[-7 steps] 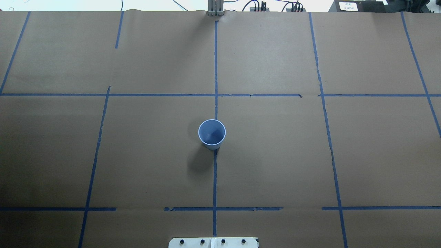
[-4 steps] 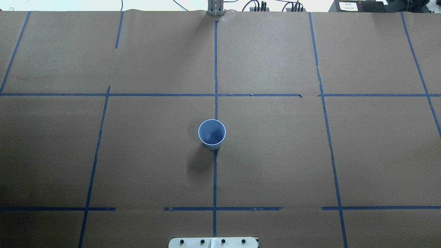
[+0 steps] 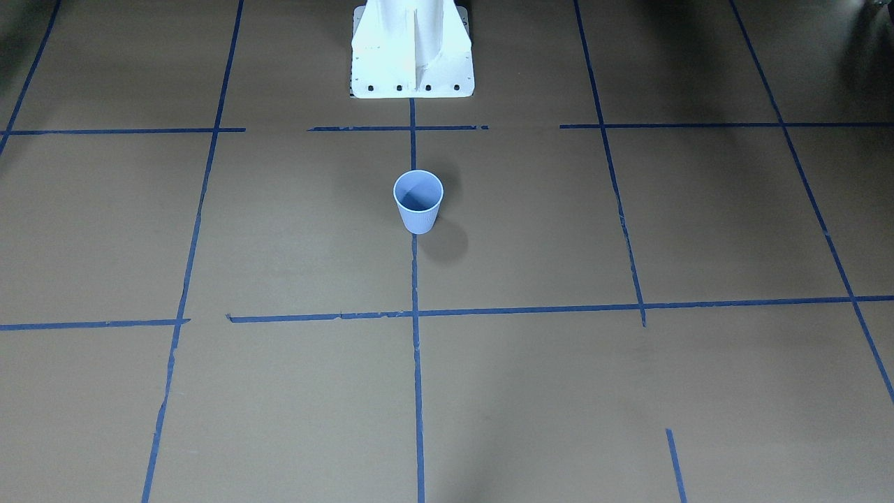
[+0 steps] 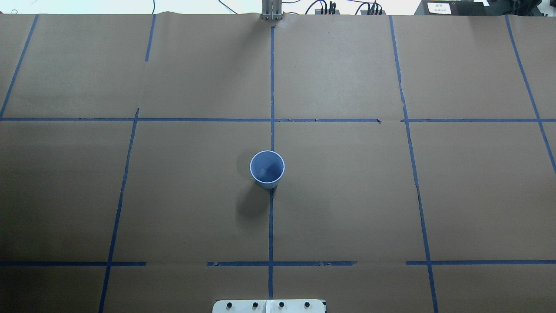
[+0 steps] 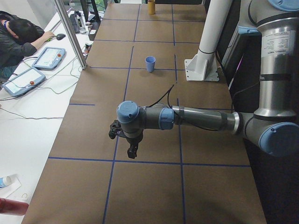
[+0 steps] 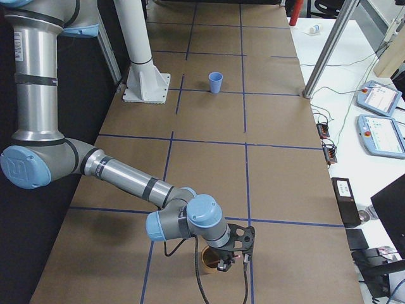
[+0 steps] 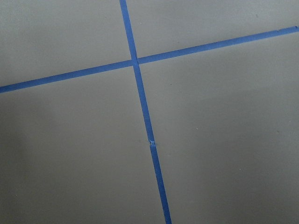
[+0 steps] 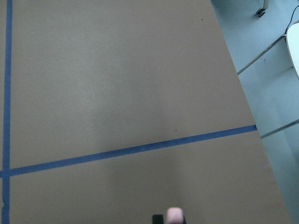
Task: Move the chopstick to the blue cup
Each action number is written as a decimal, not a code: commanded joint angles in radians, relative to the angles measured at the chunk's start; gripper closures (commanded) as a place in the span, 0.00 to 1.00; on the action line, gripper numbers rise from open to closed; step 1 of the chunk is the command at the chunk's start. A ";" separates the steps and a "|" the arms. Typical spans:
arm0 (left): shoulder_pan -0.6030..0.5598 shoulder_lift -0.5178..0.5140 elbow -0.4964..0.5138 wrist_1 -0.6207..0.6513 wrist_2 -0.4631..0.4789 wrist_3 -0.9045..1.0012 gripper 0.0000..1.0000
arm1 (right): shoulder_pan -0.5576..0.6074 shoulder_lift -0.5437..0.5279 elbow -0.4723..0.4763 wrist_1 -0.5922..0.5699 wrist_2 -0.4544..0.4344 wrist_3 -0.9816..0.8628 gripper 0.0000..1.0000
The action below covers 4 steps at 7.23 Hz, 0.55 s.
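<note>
The blue cup (image 4: 267, 168) stands upright and empty near the table's middle; it also shows in the front view (image 3: 418, 201) and small in both side views (image 5: 150, 63) (image 6: 216, 82). My right gripper (image 6: 233, 258) hovers over a brown cup (image 6: 207, 256) at the table's right end, far from the blue cup. A blurred pale pink chopstick end (image 8: 175, 215) shows at the bottom edge of the right wrist view. The jaws hold it. My left gripper (image 5: 132, 151) hangs over bare paper at the left end; I cannot tell its state.
The white robot pedestal (image 3: 412, 49) stands behind the cup. Brown paper with blue tape lines (image 7: 140, 88) covers the table. The table's right edge (image 8: 238, 88) is close to the right gripper. An operator (image 5: 18, 37) and teach pendants (image 6: 380, 98) are at side tables.
</note>
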<state>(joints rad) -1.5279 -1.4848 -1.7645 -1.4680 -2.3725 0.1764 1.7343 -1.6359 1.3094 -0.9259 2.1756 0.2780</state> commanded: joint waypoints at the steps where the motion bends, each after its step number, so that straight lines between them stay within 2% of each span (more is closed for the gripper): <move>1: 0.000 0.015 -0.015 0.000 0.001 0.000 0.00 | 0.082 0.007 0.039 -0.014 0.064 -0.014 1.00; 4: 0.002 0.015 -0.012 0.000 0.001 0.000 0.00 | 0.126 -0.002 0.086 -0.056 0.148 -0.060 1.00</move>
<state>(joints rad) -1.5276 -1.4697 -1.7774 -1.4680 -2.3716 0.1764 1.8416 -1.6355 1.3768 -0.9551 2.2841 0.2450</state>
